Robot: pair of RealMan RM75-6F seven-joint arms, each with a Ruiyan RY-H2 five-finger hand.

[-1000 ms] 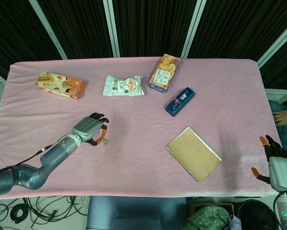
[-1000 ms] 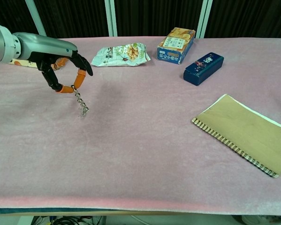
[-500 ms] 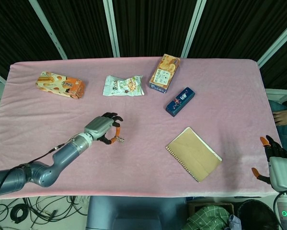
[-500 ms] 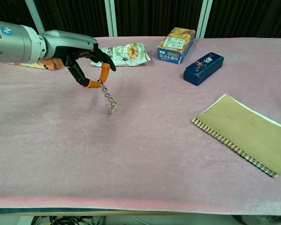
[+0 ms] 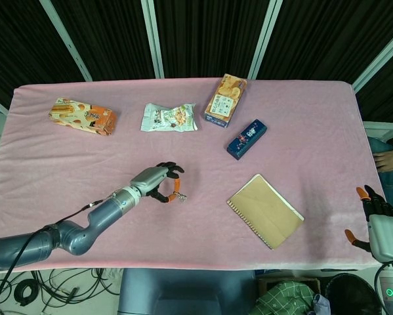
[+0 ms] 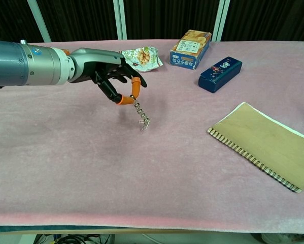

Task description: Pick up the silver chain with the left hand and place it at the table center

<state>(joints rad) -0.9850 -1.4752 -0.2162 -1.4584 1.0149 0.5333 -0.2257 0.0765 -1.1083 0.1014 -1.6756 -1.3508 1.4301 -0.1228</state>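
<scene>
Left hand [image 6: 113, 81] pinches the chain [image 6: 141, 116] by its top, dangling mid-frame left of the notebook [image 6: 267, 145]; near center, so lower till it pools, then spread the fingertips.

**Surfaces and finishes, as seen**

Table cover [image 6: 157, 178]: pink cloth, matt, faintly napped like felt or fleece.

Left hand [image 6: 111, 76]: dark matt plastic fingers, orange rubbery-looking fingertips [image 6: 135, 84]; the forearm behind it is smooth grey metal with a soft sheen.

Silver chain [image 6: 141, 117]: small bright metal links, glinting.

Notebook [image 6: 266, 145], at 4 o'clock from the chain: matt brown card cover, wire spiral binding along one edge.

Snack bag [image 6: 141, 56], at 12 o'clock: glossy crinkled plastic film.

Orange box [image 6: 191, 48]: printed card, slight shine.

Dark blue box [image 6: 220, 73]: glossy finish.

Orange packet [image 5: 82, 116]: glossy wrapper.

Right hand [image 5: 380, 223]: pale grey smooth casing, dark fingers with orange tips.
</scene>
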